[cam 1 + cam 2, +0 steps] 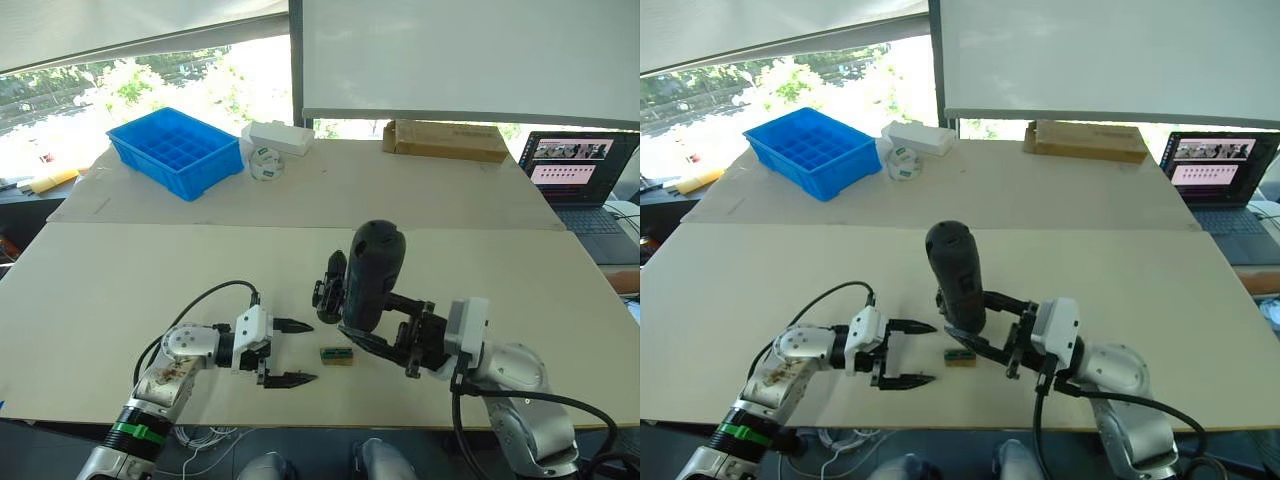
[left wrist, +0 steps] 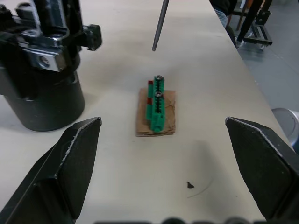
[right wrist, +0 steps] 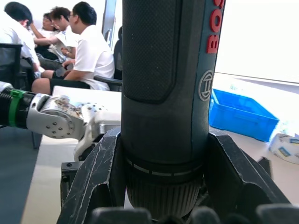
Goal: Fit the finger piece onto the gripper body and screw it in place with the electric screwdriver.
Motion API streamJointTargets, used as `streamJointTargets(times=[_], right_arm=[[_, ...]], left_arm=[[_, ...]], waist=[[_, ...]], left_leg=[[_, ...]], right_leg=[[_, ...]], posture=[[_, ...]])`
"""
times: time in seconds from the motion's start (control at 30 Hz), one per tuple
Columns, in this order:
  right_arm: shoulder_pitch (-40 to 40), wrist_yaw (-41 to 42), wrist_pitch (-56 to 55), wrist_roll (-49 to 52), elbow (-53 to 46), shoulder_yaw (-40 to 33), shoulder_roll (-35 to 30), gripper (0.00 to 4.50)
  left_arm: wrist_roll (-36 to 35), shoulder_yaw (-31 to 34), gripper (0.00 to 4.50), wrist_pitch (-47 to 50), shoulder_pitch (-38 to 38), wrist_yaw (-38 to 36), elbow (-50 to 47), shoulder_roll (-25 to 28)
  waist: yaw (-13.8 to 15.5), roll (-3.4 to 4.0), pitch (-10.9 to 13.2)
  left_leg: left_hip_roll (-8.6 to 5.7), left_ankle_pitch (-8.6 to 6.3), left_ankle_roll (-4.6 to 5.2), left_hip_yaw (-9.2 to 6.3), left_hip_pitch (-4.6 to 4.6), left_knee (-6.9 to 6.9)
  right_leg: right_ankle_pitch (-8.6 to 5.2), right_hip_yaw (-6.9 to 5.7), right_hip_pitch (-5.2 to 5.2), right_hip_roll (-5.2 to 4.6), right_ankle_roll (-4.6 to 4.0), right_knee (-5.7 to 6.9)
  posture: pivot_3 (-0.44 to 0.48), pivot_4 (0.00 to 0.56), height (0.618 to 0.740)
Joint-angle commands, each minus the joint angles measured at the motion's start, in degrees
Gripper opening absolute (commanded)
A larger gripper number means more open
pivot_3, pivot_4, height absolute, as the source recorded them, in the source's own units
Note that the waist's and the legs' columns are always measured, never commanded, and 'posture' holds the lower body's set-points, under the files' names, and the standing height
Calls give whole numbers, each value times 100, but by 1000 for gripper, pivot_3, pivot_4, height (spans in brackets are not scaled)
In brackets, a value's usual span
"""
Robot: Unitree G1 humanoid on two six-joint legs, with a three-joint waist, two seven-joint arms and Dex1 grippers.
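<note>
Centrally, the right gripper [image 1: 372, 338] pinches the screwdriver [image 1: 372, 272] upright, just beside the gripper body [image 1: 329, 288]. Left gripper [image 1: 292, 352]: jaws spread, empty, near the green block [image 1: 337, 355] on the bench [image 1: 120, 300].

Robotics lab or office, pale worktable [image 1: 150, 290], open laptop [image 1: 578, 170], blue parts tray [image 1: 178, 150], seated people [image 3: 88, 46]

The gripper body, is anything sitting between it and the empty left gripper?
Nothing visible does. The open left gripper faces bare table, with the gripper body just off to one side and the small green block straight ahead.
</note>
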Motion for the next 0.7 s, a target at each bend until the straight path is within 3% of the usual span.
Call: streamJointTargets(times=[0.03,0.7], right_arm=[[-67,-48,-259,64,-157,68,14,1911],[-172,-37,-245,97,35,101,-201,1911]], left_arm=[[2,-67,4500,63,-68,98,-153,-42],[52,-294,4500,450,-206,310,-297,-51]], waist=[[2,0,0],[4,0,0]], left_leg=[[0,0,0,0,0,0],[0,0,1,-1,0,1]], right_leg=[[0,0,0,0,0,0],[0,0,0,0,-1,2]], posture=[[0,150,740],[0,150,740]])
